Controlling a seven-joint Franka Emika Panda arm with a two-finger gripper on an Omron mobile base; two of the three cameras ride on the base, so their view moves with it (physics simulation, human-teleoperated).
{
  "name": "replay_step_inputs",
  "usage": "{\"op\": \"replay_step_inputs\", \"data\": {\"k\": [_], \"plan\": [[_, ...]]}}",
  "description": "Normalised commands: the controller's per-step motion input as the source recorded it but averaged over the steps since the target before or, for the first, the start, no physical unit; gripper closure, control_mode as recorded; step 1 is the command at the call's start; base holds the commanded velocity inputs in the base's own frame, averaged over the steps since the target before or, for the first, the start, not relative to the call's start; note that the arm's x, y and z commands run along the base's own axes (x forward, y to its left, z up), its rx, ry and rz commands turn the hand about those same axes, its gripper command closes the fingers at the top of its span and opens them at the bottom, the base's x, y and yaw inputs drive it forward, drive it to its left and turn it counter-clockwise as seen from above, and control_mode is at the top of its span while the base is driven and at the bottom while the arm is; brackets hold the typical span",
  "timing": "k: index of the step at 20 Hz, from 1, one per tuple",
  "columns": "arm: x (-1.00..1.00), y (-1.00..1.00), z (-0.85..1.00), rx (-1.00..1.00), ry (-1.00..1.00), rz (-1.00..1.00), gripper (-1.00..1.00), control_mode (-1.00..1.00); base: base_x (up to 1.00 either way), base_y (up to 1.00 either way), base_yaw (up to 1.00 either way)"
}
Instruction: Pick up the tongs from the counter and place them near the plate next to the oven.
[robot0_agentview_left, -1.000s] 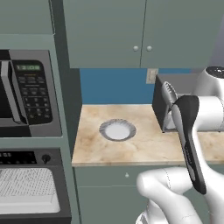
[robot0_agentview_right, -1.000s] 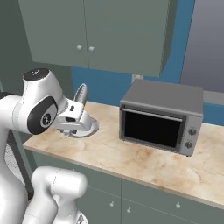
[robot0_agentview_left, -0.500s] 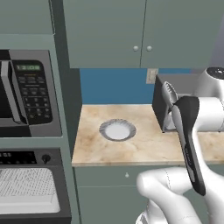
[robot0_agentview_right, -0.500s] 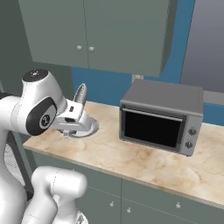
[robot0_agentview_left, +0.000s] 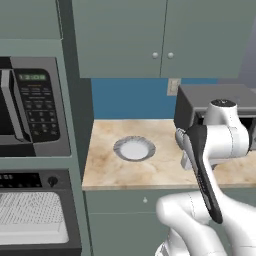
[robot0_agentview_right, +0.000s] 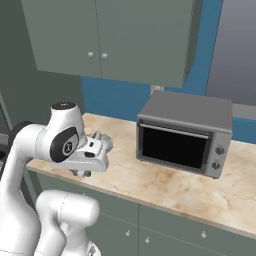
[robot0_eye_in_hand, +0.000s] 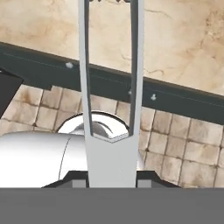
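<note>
Tongs (robot0_eye_in_hand: 111, 109) sat clamped in my gripper (robot0_eye_in_hand: 109, 186) at their joined end, above the counter (robot0_agentview_left: 160, 172) right of the plate (robot0_agentview_left: 134, 149), looking light, stiff, slippery metal.

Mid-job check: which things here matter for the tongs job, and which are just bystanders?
Job: tongs held in the shut gripper; plate; oven; worktop.
Bystanders: microwave; toaster oven; wall cabinets.

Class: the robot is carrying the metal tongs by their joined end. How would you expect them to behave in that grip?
The tongs look thin, rigid metal, so probably light and stiff. Their two long arms jut far beyond the gripper, so they may swing or twist. Smooth metal could slip.
</note>
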Motion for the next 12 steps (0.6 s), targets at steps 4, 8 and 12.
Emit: {"op": "replay_step_inputs", "data": {"k": [4, 8, 12], "plan": [[0.29, 0.15, -0.79, 0.06, 0.02, 0.05, 1.0, -1.0, 0.0, 0.0, 0.0], [0.75, 0.33, -0.01, 0.18, -0.11, -0.03, 1.0, -1.0, 0.0, 0.0, 0.0], [0.85, 0.13, 0.4, 0.11, 0.0, -0.11, 1.0, -1.0, 0.0, 0.0, 0.0]]}}
